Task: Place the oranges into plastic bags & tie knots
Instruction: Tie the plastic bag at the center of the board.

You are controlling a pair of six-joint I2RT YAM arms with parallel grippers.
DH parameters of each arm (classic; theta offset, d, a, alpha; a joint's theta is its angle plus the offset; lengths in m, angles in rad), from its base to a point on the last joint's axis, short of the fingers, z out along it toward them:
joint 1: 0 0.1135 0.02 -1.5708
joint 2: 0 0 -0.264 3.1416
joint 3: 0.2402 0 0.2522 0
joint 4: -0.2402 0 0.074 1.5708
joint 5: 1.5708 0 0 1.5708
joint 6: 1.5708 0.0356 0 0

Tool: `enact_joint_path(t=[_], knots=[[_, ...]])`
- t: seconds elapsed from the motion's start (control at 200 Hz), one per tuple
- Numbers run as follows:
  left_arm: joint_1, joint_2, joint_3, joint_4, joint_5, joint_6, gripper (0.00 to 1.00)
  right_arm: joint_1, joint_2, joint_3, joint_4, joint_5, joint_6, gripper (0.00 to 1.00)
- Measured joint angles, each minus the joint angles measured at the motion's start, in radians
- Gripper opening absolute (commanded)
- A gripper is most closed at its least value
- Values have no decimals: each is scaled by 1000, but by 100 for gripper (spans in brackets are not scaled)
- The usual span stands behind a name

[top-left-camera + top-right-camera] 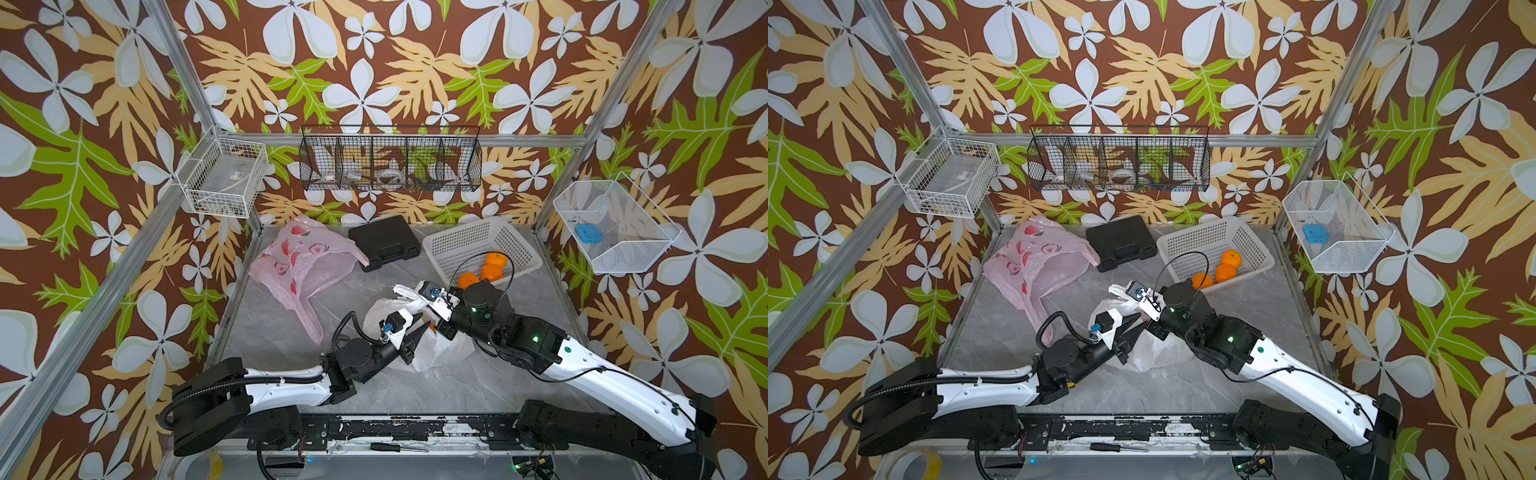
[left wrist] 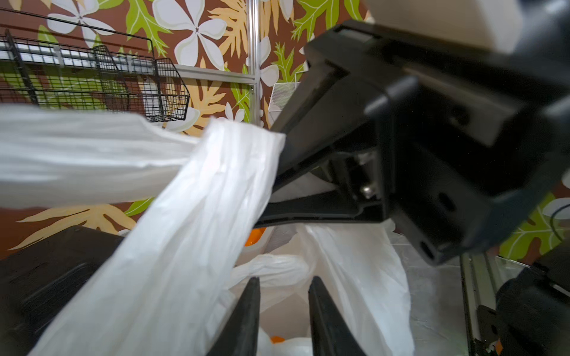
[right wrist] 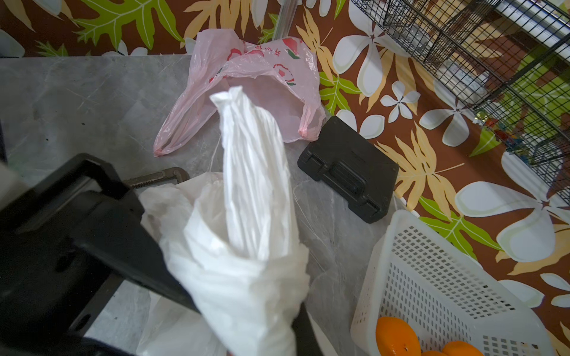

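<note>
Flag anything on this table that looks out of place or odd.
A metal pipe wrench lies on the table, partly tucked under the white bag. That is an odd thing to find beside fruit being bagged. A screwdriver also lies loose just in front of the arms' mounting rail.

2 top views high overhead, angled down on whole surface (image 1: 270,332), nearly identical, left wrist view tight behind left end effector (image 2: 282,308), facing white bag (image 2: 185,231), right wrist view close above same bag, pink bag (image 3: 246,77) beyond
</note>
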Motion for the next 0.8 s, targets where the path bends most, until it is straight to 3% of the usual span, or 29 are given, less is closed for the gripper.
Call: enact_joint_path(t=[0.375, 0.581, 0.801], knots=[[0, 50, 11, 76, -147, 47, 48, 0, -14, 20, -40, -48, 20, 0], [0, 44, 11, 87, -153, 51, 43, -2, -16, 25, -59, -77, 23, 0], [0, 39, 11, 86, -64, 50, 42, -2, -16, 25, -59, -104, 23, 0]])
